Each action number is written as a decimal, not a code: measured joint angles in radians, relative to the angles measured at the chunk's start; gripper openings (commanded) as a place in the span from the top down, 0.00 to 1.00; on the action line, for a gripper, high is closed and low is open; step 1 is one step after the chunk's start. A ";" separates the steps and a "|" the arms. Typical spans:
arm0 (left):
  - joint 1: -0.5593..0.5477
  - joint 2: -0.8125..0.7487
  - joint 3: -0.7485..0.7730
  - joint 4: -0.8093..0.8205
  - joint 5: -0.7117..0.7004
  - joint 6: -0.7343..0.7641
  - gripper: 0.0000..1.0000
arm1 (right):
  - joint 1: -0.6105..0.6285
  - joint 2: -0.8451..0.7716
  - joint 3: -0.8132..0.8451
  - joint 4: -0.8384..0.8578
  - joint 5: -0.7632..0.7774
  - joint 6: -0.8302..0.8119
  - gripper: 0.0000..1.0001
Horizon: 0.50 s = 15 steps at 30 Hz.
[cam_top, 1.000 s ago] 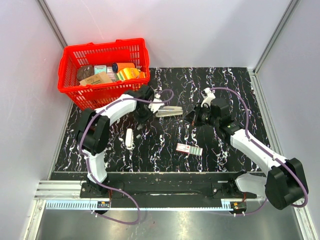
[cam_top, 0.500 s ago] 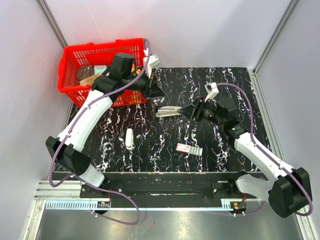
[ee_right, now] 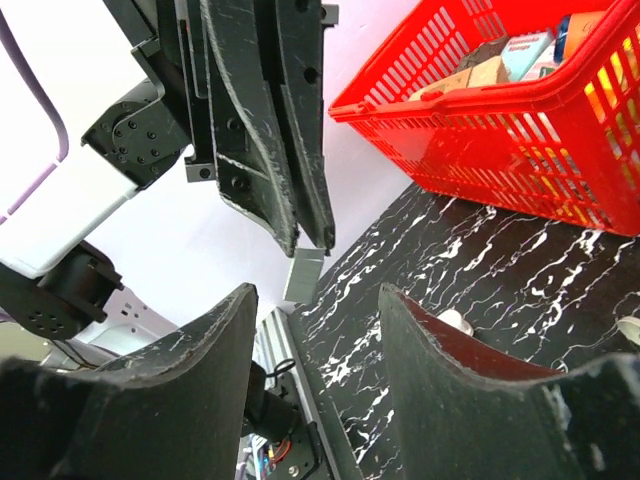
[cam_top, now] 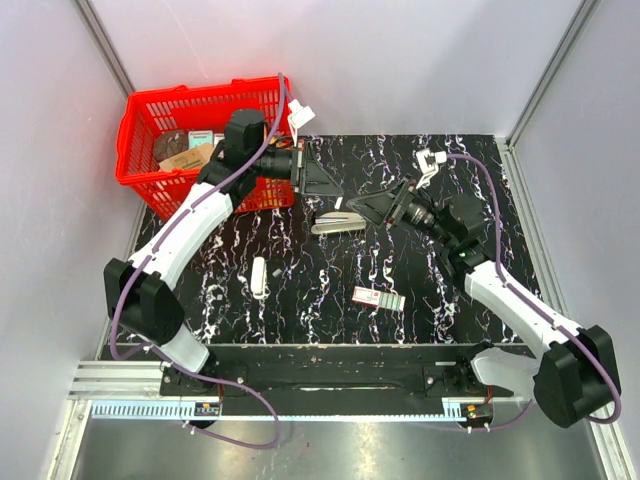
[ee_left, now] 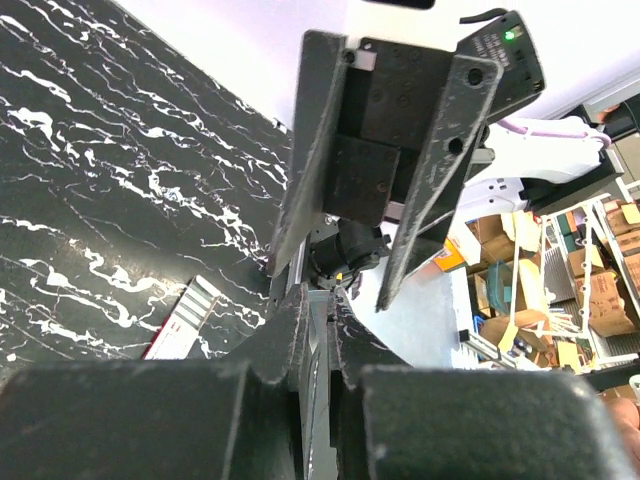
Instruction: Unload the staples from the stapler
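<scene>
The slim silvery-white stapler point(cam_top: 336, 222) lies on the black marbled table, below and between the two grippers. My left gripper point(cam_top: 334, 190) hangs above it, pointing right. It is shut on a thin silvery strip of staples point(ee_right: 305, 275), which sticks out past its fingertips point(ee_right: 300, 200); in the left wrist view the strip point(ee_left: 322, 335) shows edge-on between the closed jaws. My right gripper point(cam_top: 362, 215) faces the left one from the right. Its jaws stand wide apart point(ee_right: 315, 300) with nothing between them, a short way from the strip's end.
A red basket point(cam_top: 140, 170) with several packaged goods stands at the table's back left. A flat red-and-white box point(cam_top: 378, 297) lies near the front centre, and a small white object point(cam_top: 259, 277) lies to the left. Grey walls close in three sides.
My right gripper has opened. The left arm swung up from low over the table to above the stapler. The stapler itself has not moved.
</scene>
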 measured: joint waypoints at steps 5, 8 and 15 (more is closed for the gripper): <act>0.000 0.000 0.000 0.049 0.011 -0.034 0.97 | 0.011 0.043 0.001 0.044 -0.013 0.040 0.45; 0.001 0.000 0.000 0.057 0.011 -0.040 0.98 | 0.030 0.048 0.004 0.045 -0.013 0.042 0.51; 0.002 0.000 0.000 0.057 0.010 -0.037 0.98 | 0.048 0.055 0.011 0.079 -0.010 0.054 0.65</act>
